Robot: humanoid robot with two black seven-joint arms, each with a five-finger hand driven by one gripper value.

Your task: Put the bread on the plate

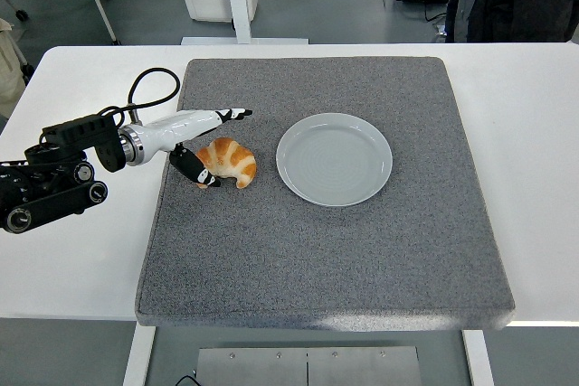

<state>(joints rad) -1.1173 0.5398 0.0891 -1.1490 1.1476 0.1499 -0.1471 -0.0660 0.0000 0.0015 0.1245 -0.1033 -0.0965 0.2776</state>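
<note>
A robot's left hand (206, 140) reaches in from the left over a grey mat (326, 250) on a white bench (534, 133), its fingers spread and holding nothing: the upper fingers point toward the mat's middle above a croissant (229, 161), while the thumb (194, 168) sits at the bread's left end, so close that contact cannot be judged. The croissant lies on the mat, just left of an empty pale plate (334, 158) and apart from it. Cables and furniture legs show on the floor beyond the bench
</note>
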